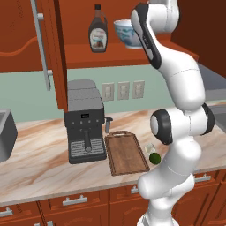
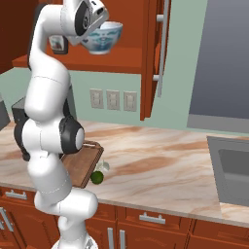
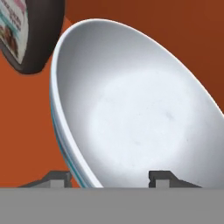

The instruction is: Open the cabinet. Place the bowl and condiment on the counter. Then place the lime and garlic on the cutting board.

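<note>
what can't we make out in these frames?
- Gripper contact: hand view shows one tip either side of the bowl rim, pad contact cut off by the bottom edge.
- Garlic: out of sight in the hand view.
- Condiment: arm covers most of it in the right base view.

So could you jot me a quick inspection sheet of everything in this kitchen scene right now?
Surface: counter, beige, veined.
Job's things: cabinet door open; bowl and condiment on its shelf; cutting board bare; lime and garlic on the counter beside the board.
Clutter: coffee machine, sink.
Grippers: pincer astride the bowl's rim, one finger inside, one outside; still open.
Cables: nothing seen.
Surroundings: wall outlets, drawers below.
</note>
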{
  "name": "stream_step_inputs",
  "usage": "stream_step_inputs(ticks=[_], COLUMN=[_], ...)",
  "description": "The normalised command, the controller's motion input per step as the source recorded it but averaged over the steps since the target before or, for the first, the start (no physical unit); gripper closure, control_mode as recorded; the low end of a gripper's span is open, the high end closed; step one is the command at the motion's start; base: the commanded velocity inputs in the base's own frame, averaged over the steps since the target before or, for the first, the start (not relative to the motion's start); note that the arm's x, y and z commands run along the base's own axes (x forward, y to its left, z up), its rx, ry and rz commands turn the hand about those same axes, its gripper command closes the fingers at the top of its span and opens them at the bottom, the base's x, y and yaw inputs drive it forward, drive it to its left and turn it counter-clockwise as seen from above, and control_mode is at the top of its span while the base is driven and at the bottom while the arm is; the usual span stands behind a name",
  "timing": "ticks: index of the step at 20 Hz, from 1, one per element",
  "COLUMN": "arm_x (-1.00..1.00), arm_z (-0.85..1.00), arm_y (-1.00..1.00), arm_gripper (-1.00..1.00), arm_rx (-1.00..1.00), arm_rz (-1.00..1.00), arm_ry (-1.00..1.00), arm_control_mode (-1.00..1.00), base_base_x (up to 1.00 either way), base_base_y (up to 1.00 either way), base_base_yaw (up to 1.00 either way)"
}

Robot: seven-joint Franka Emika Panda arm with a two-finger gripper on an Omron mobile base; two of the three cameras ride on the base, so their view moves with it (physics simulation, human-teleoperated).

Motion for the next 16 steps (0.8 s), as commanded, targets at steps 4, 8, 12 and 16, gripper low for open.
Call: stream_step_inputs(ticks=[4, 8, 12, 16], arm_x=[-0.28, -0.46, -0.62, -0.79], arm_z=[0.30, 0.19, 0.10, 0.03], arm_y=[-0.03, -0.06, -0.07, -0.11], arm_gripper=[1.00, 1.00, 1.00, 1.00], arm_rx=[0.00, 0.00, 0.00, 0.00], arm_rz=[0.00, 0.00, 0.00, 0.00], arm_ry=[0.01, 0.01, 0.00, -0.06], arm_control_mode=[-1.00, -1.00, -1.00, -1.00], base_base_x=[0.00, 0.00, 0.00, 0.00], base_base_y=[0.00, 0.00, 0.00, 0.00], base_base_yaw=[0.00, 0.00, 0.00, 0.00])
